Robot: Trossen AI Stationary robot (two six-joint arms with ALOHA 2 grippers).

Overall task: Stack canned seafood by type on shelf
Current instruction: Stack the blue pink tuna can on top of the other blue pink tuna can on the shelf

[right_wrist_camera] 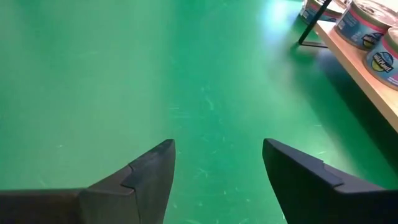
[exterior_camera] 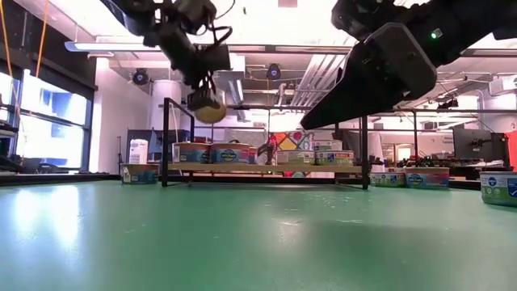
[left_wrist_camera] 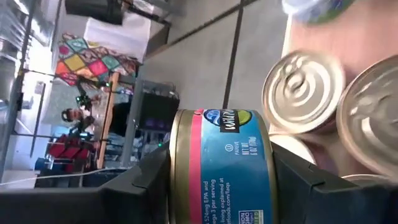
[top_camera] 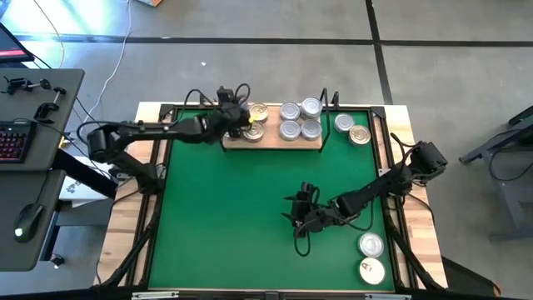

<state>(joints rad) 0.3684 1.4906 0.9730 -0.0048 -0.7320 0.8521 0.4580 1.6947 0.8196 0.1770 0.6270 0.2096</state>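
Note:
The shelf (top_camera: 275,143) is a light wooden board at the mat's far edge with black wire uprights. Several tins stand on it: gold-lidded ones (top_camera: 257,112) toward its left, silver-lidded ones (top_camera: 300,118) toward its right. My left gripper (top_camera: 237,117) hovers over the shelf's left end, shut on a gold-rimmed tin (left_wrist_camera: 224,168) with a pink and blue label. In the low view this tin (exterior_camera: 210,109) hangs well above the board (exterior_camera: 266,167). My right gripper (right_wrist_camera: 217,146) is open over bare green mat (right_wrist_camera: 124,74), near the mat's middle right (top_camera: 298,212). My left gripper pinches the tin between its two fingers (left_wrist_camera: 143,186), one on the gold-rimmed end (left_wrist_camera: 180,162) and one on the opposite flat end. The tin is turned on edge, its label wall (left_wrist_camera: 230,155) facing the wrist camera. It is lifted clear above the shelf's tins (left_wrist_camera: 305,90).
Two tins (top_camera: 351,127) stand on the mat right of the shelf, and two silver-lidded ones (top_camera: 371,257) sit at the mat's near right corner. A wide stretch of green mat (top_camera: 225,217) lies between the shelf and the near edge. A desk with a keyboard (top_camera: 12,142) stands left of the table.

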